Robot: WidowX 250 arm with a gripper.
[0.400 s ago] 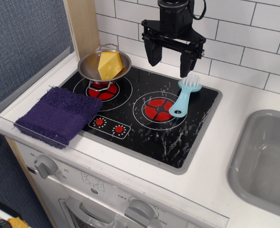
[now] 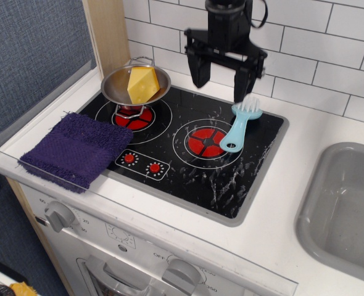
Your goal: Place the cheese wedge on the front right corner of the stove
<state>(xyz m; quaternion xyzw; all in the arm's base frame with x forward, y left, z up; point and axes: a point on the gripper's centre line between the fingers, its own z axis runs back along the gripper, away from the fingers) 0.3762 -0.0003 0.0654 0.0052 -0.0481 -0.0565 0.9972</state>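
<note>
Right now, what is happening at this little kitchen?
A robot arm hangs over the back of the stove with its gripper open and holding nothing. The cheese wedge lies in a steel bowl on the left burner, apart from the gripper, so it is not yet picked up. A light blue brush lies by the right burner, and a purple cloth covers the stove's left edge. The front right corner of the stove is bare.

Bright even light, sharp focus, soft glare on stove (image 2: 194, 154) (glossy black)
</note>
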